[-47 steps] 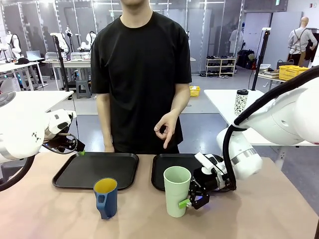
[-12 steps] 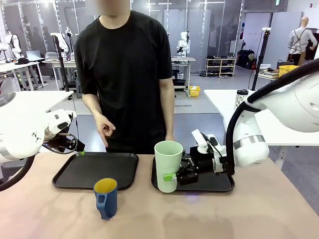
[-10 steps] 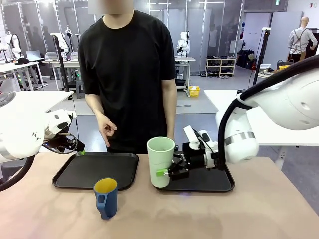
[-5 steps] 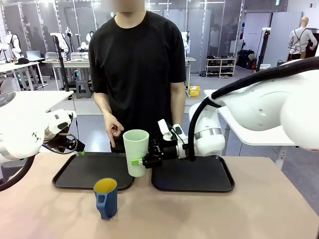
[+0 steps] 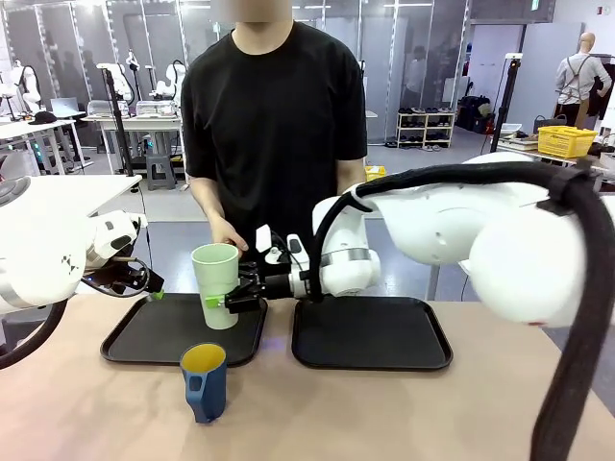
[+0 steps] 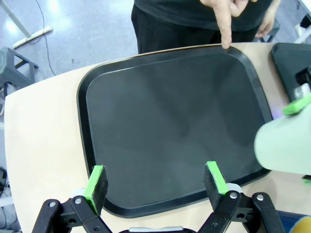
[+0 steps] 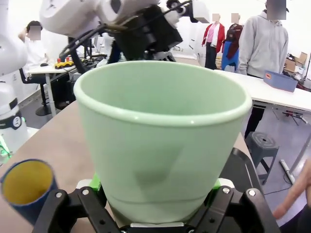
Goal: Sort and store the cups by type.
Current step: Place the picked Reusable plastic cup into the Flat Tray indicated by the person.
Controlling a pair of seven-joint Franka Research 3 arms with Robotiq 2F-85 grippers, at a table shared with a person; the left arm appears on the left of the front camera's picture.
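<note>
1. Gripping the pale green tumbler (image 5: 216,283) low on its wall, the right pincer (image 5: 231,303) has a green pad pressed on each side of it. The right wrist view shows both fingers hugging the base.
2. The tumbler sits upright, mouth up, over the three o'clock part of the left tray (image 5: 159,331). From where I stand I can tell that its base is held clear of the tray.
3. The right arm comes in from three o'clock, passing above the right tray (image 5: 370,338), which lies flat just beside the left one.
4. The left pincer (image 6: 155,180) hangs spread wide with nothing between its pads. In the front view it is at about ten o'clock of the left tray, at the tray's rim.
5. The dark blue mug (image 5: 204,382), yellow inside, stands upright on the bare worktop (image 5: 404,413) at six o'clock of the left tray, just clear of the rim. It is apart from both pincers.
6. At twelve o'clock a person in a black shirt stands against the worktop. One hand (image 6: 228,12) reaches down, a finger pointing at the tray's far rim, just behind the tumbler.
</note>
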